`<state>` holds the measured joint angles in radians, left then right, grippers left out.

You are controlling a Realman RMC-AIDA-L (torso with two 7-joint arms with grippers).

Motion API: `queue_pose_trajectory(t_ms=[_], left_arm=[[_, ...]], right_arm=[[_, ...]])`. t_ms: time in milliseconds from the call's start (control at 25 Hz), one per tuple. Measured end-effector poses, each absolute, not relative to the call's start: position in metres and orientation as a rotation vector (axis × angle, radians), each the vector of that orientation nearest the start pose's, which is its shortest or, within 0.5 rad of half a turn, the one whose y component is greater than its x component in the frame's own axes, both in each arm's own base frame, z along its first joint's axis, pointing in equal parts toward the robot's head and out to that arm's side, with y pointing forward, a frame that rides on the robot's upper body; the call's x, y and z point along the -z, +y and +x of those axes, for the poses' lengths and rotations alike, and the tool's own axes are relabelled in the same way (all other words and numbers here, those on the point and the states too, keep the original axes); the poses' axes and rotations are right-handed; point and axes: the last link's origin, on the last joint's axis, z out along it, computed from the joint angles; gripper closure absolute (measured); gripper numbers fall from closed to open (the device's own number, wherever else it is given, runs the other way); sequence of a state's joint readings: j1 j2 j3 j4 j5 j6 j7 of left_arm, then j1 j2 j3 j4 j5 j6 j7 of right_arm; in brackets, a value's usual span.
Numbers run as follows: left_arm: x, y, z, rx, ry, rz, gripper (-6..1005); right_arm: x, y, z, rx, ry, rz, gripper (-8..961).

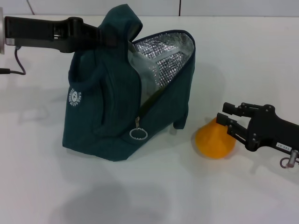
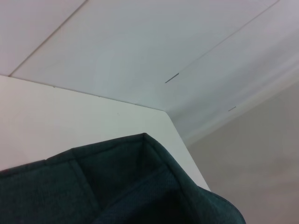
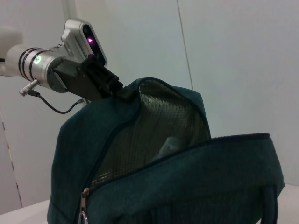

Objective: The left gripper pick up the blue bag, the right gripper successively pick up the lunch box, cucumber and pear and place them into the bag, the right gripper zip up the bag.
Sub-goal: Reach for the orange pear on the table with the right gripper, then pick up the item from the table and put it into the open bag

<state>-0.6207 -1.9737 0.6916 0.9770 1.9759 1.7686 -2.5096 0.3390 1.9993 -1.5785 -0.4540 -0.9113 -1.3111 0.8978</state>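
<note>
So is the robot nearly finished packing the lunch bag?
About halfway. The left gripper holds the blue bag up by its top edge, mouth open, and something pale, probably the lunch box, lies against the foil lining. I can't make out the cucumber. Right now the right gripper is at the pear, which sits on the table beside the bag. That goes in next, then the zip gets closed.

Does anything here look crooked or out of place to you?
The blue bag looks lopsided: the left gripper pinches one top corner and pulls it up into a peak, so the open mouth slants. Nothing is spilled or torn. The pear sits on the table beside the bag, with the right gripper at it.
</note>
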Motion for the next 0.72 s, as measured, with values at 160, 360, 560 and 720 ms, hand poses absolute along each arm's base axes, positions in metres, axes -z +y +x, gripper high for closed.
queue_pose_trajectory(t_ms=[160,360,560,720], left_arm=[[-0.091,0.361,-0.202,0.761,-1.633,-2.535,958],[-0.091,0.362,-0.202,0.764,-1.632,-2.534,958],[-0.091,0.362,-0.202,0.767,-1.627,-2.535,958],[-0.091,0.362,-0.202,0.771,-1.625,-2.535,958]], right_arm=[[0.044,0.291,0.273,-0.928,0.445,-2.515,698],[0.044,0.29,0.274,-0.932,0.445,-2.514,813],[0.039,0.29,0.273,-0.96,0.444,-2.494,907],[0.024,0.292,0.273,-1.04,0.445,-2.433,925]])
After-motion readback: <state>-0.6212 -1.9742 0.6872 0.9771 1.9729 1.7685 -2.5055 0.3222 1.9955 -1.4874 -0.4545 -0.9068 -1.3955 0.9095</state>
